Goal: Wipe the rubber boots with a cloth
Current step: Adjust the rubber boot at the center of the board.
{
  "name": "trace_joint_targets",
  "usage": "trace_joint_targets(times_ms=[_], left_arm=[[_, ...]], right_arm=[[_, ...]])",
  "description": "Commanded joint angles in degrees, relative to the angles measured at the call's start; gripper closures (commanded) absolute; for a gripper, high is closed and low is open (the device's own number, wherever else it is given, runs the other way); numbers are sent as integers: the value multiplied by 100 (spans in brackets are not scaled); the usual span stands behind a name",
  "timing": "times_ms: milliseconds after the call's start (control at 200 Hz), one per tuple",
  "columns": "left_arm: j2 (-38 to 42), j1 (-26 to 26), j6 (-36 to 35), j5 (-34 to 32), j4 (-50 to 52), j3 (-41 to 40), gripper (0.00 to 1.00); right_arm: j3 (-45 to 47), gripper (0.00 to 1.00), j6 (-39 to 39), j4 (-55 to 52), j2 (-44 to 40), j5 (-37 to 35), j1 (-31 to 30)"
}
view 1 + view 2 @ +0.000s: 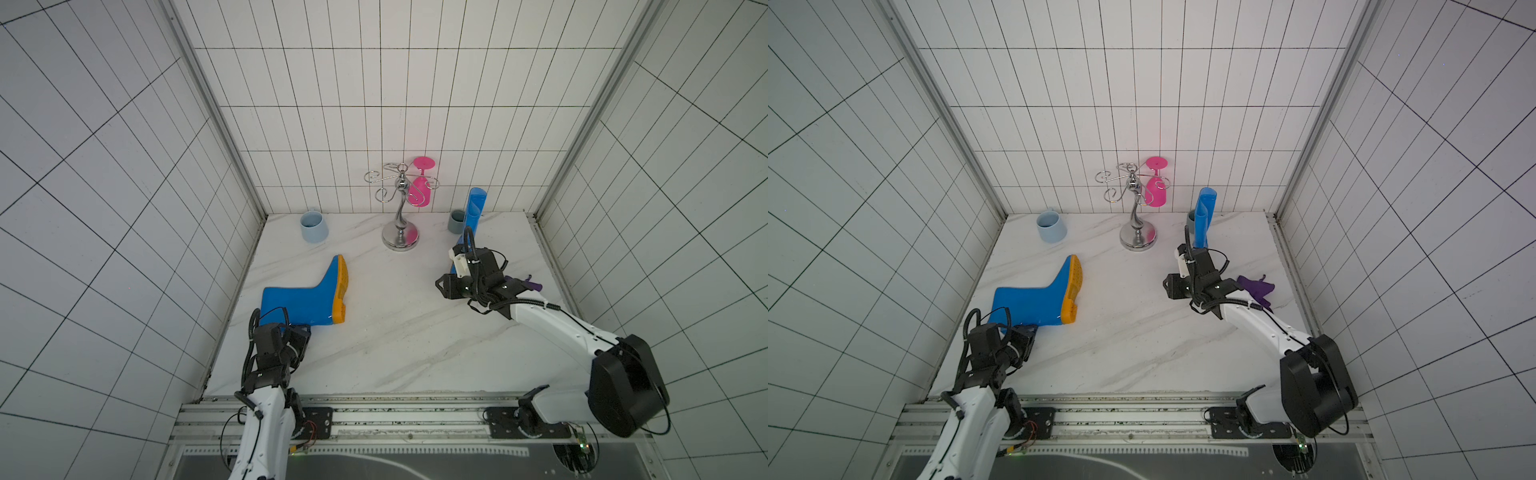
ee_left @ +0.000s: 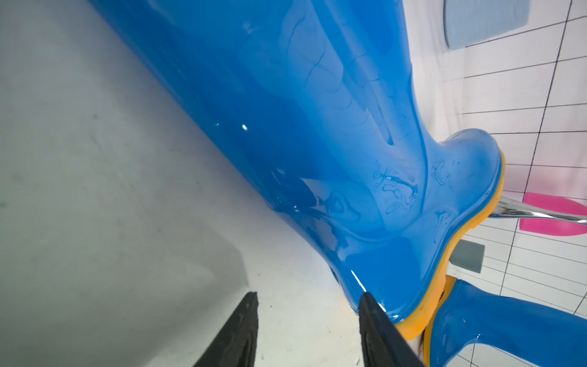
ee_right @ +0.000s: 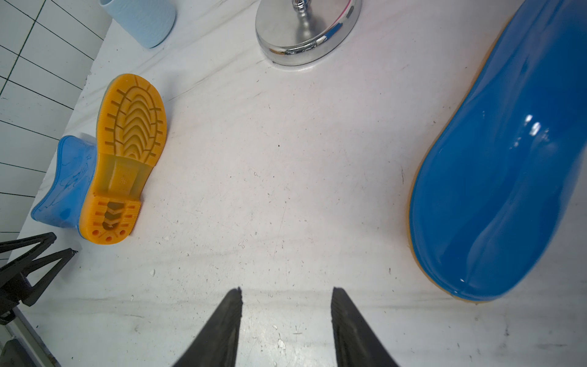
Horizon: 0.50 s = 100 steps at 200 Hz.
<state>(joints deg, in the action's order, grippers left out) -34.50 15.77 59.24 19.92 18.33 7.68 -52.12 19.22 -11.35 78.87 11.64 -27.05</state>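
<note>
The crumpled dark-purple fabric cloth (image 1: 1258, 289) lies on the white marble counter (image 1: 1142, 332) just behind and outboard of the open, empty right gripper (image 3: 286, 292), far from the left gripper (image 2: 308, 295), also open, beside the toppled glossy-blue rubber boot (image 1: 299, 305).

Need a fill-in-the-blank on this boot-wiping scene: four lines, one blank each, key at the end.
1. The boot by the left gripper lies on its ____.
2. The other boot, near the right gripper, stands ____.
3. The purple cloth lies on the table, held by ____ of the two grippers.
4. The glass hanging on the chrome rack is ____.
Missing words: side; upright; neither; pink.
</note>
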Motion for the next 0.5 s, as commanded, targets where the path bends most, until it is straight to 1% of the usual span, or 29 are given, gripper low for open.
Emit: trace_joint_targets(times_ms=[0, 140, 335, 495], left_arm=[[-37, 76, 166, -154, -480, -43, 49], [-299, 80, 100, -274, -882, -52, 48], [-798, 76, 85, -235, -1383, -235, 48], [-1229, 76, 149, -375, -2076, -417, 48]], right_arm=[[191, 52, -94, 159, 109, 158, -37], [155, 52, -103, 243, 248, 272, -37], [56, 53, -121, 282, 370, 321, -31], [-7, 53, -156, 300, 444, 339, -29]])
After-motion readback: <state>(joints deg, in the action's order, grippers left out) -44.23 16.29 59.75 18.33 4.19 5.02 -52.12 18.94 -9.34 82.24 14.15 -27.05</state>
